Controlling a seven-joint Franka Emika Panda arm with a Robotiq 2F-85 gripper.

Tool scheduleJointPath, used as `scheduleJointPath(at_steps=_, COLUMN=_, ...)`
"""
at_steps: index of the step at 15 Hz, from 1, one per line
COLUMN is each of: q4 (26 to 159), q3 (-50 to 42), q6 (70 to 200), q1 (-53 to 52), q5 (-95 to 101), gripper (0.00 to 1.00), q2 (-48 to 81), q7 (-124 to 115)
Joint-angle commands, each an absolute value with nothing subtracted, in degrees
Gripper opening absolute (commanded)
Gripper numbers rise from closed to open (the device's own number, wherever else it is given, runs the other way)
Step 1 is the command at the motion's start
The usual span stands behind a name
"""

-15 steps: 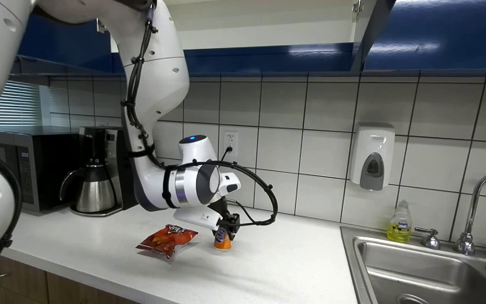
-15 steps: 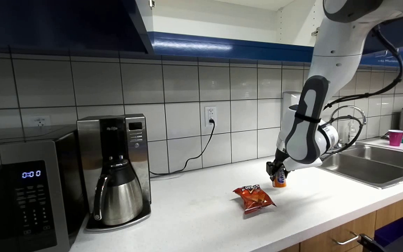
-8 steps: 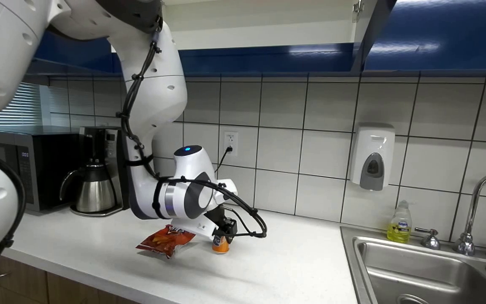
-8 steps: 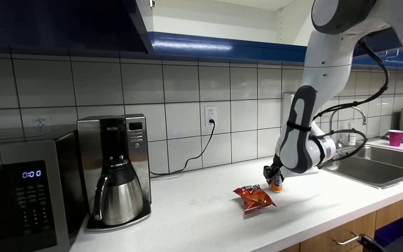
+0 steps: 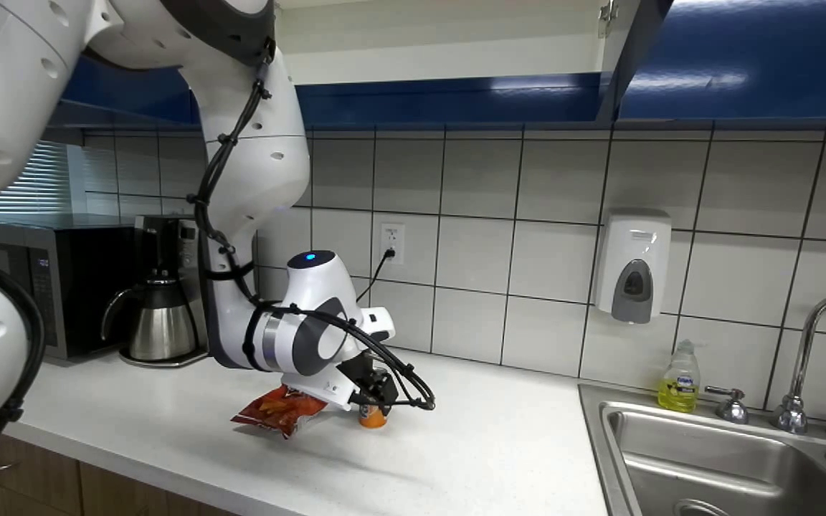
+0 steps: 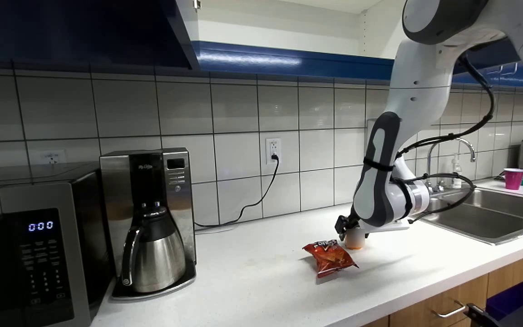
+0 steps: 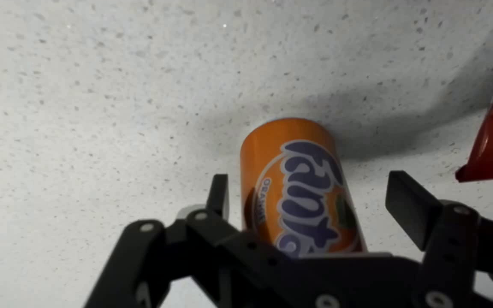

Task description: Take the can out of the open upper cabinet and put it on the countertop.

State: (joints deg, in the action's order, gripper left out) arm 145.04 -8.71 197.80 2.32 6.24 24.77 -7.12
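The orange can (image 7: 289, 137) stands upright on the white countertop (image 5: 470, 459). My gripper (image 7: 309, 190) is open around its upper part: in the wrist view bare counter shows between the can and the fingers (image 7: 409, 205) on either side. In both exterior views the can (image 5: 373, 418) (image 6: 355, 243) shows only its lower part below the gripper, and its top is hidden. Overhead, the upper cabinet (image 6: 288, 59) hangs with its doors swung wide and its pale inside in sight.
A red-orange snack packet (image 6: 329, 259) lies close beside the can. The coffee maker (image 6: 148, 227) and microwave (image 6: 25, 254) stand along the same counter. Toward the far end are the steel sink (image 5: 714, 437), a faucet (image 5: 804, 358) and a soap bottle (image 5: 680, 380).
The can came down slightly and shifted toward the snack packet, with the gripper around it. Over the last half second the fingers spread off the can, while the arm moved slightly.
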Motion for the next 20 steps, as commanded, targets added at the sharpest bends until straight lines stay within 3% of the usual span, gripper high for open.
scheduleJointPath(at_steps=1, q4=147.39, q3=-6.55, q6=196.98, q1=3.75, q5=4.05, gripper=1.00, q2=21.94, q7=-4.25)
scheduleJointPath(at_steps=9, q4=158.17, q3=-3.53, q6=184.04, q1=3.63, q5=4.15, gripper=1.00, q2=1.90, q7=-5.02)
scheduleJointPath(at_steps=20, q4=158.53, q3=1.89, q6=140.20, q1=0.99, q5=5.82, gripper=1.00, q2=-31.93, q7=-7.17)
